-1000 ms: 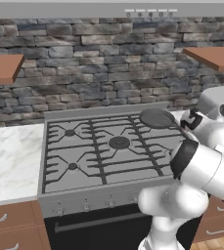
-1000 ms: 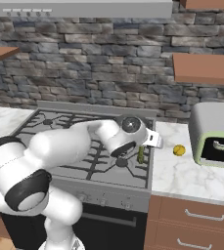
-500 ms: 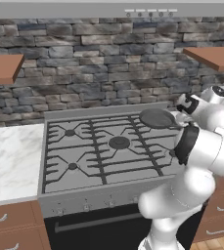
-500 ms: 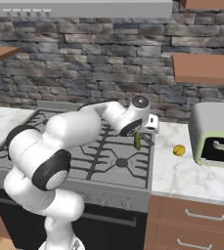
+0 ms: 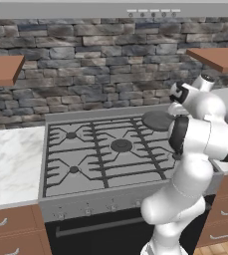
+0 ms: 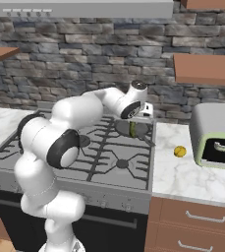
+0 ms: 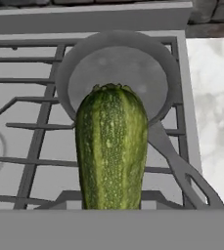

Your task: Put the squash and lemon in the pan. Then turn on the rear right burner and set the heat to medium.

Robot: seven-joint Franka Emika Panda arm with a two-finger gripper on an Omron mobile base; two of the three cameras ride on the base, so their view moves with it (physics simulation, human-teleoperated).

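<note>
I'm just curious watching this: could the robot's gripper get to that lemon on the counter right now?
Probably not yet. The gripper is shut on the squash above the pan, so it is occupied. The lemon lies in the open on the counter, with nothing blocking the way.

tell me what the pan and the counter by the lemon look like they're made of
The pan looks like dark grey metal with a matte, faintly mottled finish and no shine; a coating can't be judged. The counter under the lemon looks like polished white marble or a stone look-alike, going by its grey veining.
</note>
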